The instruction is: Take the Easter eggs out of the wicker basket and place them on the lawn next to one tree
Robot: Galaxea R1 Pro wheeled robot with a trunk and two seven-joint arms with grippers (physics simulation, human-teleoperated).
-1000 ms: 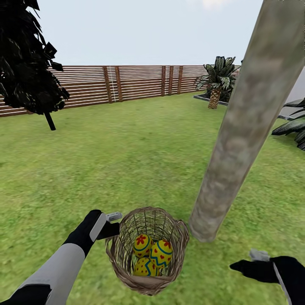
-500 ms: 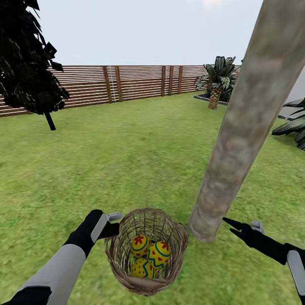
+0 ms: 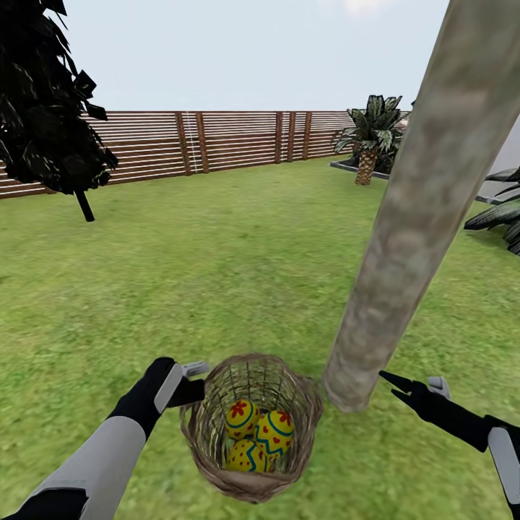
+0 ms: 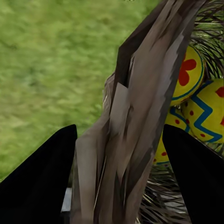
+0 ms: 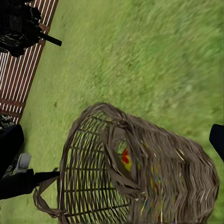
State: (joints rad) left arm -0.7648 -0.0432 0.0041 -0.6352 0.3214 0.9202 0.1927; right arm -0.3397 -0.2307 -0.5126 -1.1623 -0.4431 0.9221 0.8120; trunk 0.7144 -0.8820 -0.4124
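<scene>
— Down on the lawn [image 3: 217, 253] in front of you, what do you have?

— You have the wicker basket [image 3: 249, 425] standing upright on the grass, just beside the foot of the tree [image 3: 412, 217], whose thick pale trunk rises on the basket's right. All three Easter eggs [image 3: 258, 433] are inside it, bunched together at the bottom: yellow shells, red flowers or dots, blue zigzag bands.

— And your left gripper [image 3: 193, 380]?

— Your left gripper sits at the basket's left rim. Seen from the left wrist, the braided rim [image 4: 135, 130] runs between your two dark fingers [image 4: 42, 182], one finger outside over the grass and the other on the egg side. You appear clamped on that rim, though actual contact is hard to confirm.

— Your right gripper [image 3: 396, 384]?

— It hangs low on the far side of the trunk from the basket, near the trunk's foot, with its pointed fingers spread apart and nothing between them. From the right wrist you see the basket's woven wall [image 5: 154, 172] with a red and yellow patch of egg showing through it.

— Anything else around you?

— A brown slatted fence [image 3: 202, 141] bounds the lawn's far edge, a dark narrow tree [image 3: 47, 101] stands at far left, and a palm-like plant [image 3: 372, 137] at far right.
</scene>
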